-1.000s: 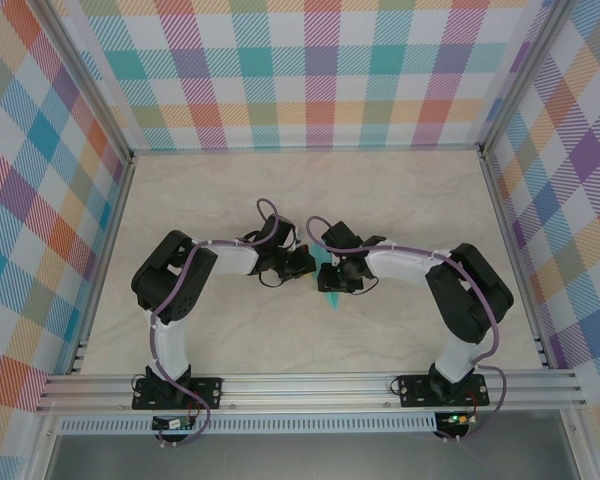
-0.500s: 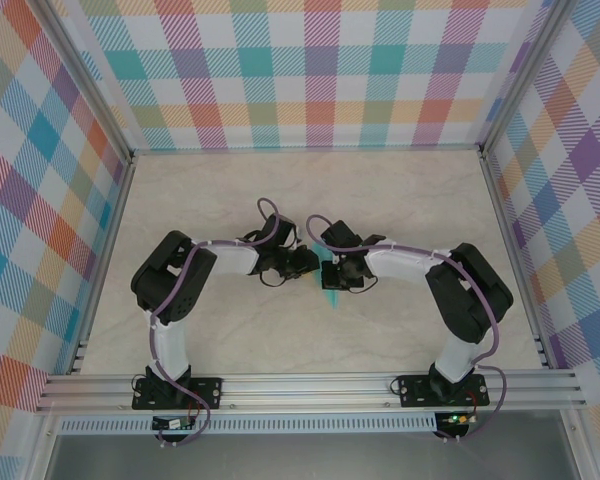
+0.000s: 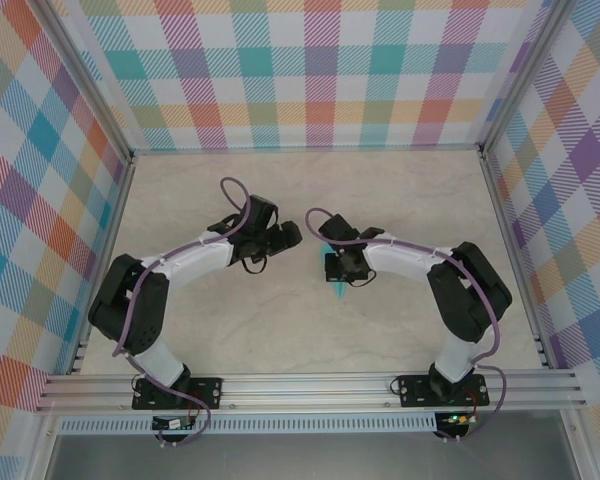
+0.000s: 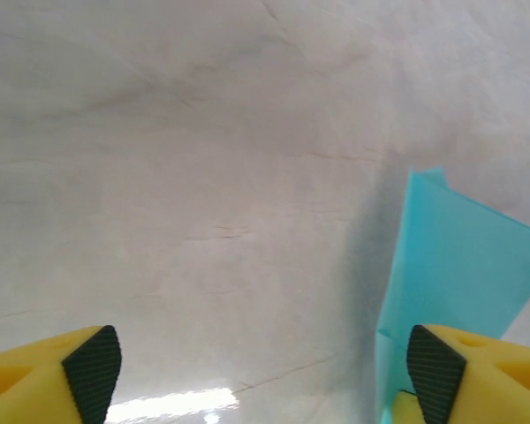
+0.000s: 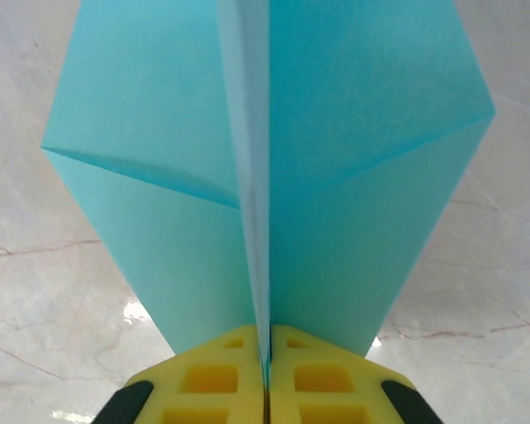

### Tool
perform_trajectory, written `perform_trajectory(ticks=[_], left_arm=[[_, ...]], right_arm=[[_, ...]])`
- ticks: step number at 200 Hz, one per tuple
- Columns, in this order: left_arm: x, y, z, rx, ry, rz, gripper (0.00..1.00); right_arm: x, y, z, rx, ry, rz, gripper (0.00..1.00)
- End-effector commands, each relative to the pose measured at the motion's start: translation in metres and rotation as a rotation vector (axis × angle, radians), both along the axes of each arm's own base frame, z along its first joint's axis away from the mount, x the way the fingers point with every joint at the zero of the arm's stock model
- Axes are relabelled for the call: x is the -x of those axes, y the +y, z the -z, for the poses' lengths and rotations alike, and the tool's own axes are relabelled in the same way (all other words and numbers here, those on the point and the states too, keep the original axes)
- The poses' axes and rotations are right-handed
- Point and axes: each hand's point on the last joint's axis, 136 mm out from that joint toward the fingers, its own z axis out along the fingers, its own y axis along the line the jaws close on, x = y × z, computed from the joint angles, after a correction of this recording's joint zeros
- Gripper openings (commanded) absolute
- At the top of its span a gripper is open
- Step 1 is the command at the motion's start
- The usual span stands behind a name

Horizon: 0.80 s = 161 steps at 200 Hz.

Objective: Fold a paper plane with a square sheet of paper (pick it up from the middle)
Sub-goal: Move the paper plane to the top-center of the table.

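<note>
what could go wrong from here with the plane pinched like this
The right gripper pinches the paper plane only along its central crease, so it might slip or twist. The open left gripper sits close beside the paper's edge; moving there could snag a wing.

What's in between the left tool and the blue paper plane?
Nothing but bare table. In the top view, the left tool sits apart from the paper plane, and the gap between them is plain marbled surface.
</note>
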Motion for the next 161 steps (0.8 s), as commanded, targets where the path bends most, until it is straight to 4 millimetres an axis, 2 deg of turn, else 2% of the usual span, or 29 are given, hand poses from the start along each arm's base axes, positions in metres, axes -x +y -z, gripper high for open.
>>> perform_trajectory(ticks=[1, 20, 78, 105, 127, 147, 161], left_arm=[[0.010, 0.037, 0.007, -0.137, 0.032, -0.082, 0.92], [0.012, 0.043, 0.008, -0.146, 0.037, -0.096, 1.00], [0.017, 0.054, 0.011, -0.167, 0.055, -0.122, 1.00], [0.020, 0.063, 0.008, -0.185, 0.056, -0.146, 1.00], [0.023, 0.073, 0.003, -0.210, 0.051, -0.174, 1.00], [0.026, 0.083, -0.003, -0.233, 0.044, -0.191, 1.00], [0.029, 0.089, -0.005, -0.245, 0.039, -0.203, 1.00]], right_arm=[[-0.001, -0.002, 0.007, 0.038, 0.024, 0.021, 0.10], [-0.002, -0.002, 0.012, 0.046, 0.033, 0.024, 0.11], [0.001, -0.002, 0.027, 0.058, 0.069, 0.050, 0.13], [-0.002, -0.005, 0.026, 0.074, 0.062, 0.068, 0.08], [-0.024, -0.002, 0.002, 0.062, -0.006, 0.069, 0.07], [-0.058, -0.001, -0.022, 0.046, -0.072, 0.070, 0.07], [-0.083, -0.005, -0.029, 0.053, -0.100, 0.075, 0.07]])
